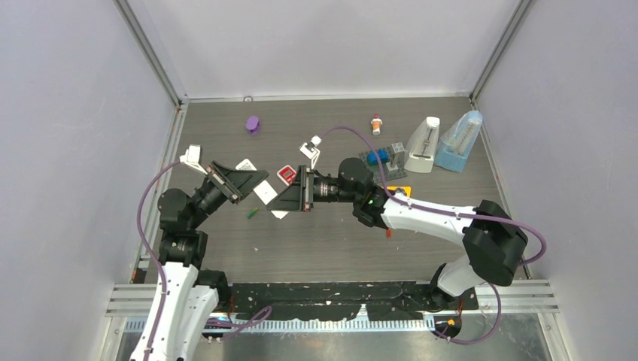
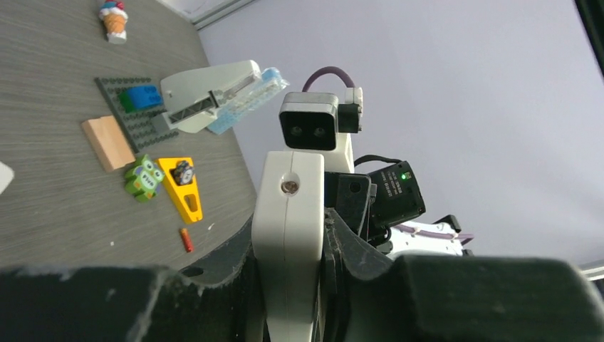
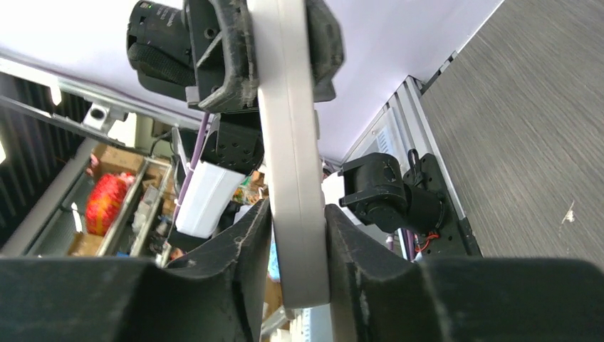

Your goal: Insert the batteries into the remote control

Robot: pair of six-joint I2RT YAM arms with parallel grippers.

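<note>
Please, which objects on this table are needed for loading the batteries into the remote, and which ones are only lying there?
For the job: white remote, held by left gripper; green battery; red-orange battery.
Only lying about: ice-cream toy; brick plate; wooden block; green monster toy; yellow wedge.

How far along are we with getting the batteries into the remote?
Done: nothing visibly loaded. In hand: the left gripper alone clamps the white remote, holding it up. Left: the green battery and red-orange battery lie loose on the table, not yet inserted. Whether the compartment is open, I cannot tell.
</note>
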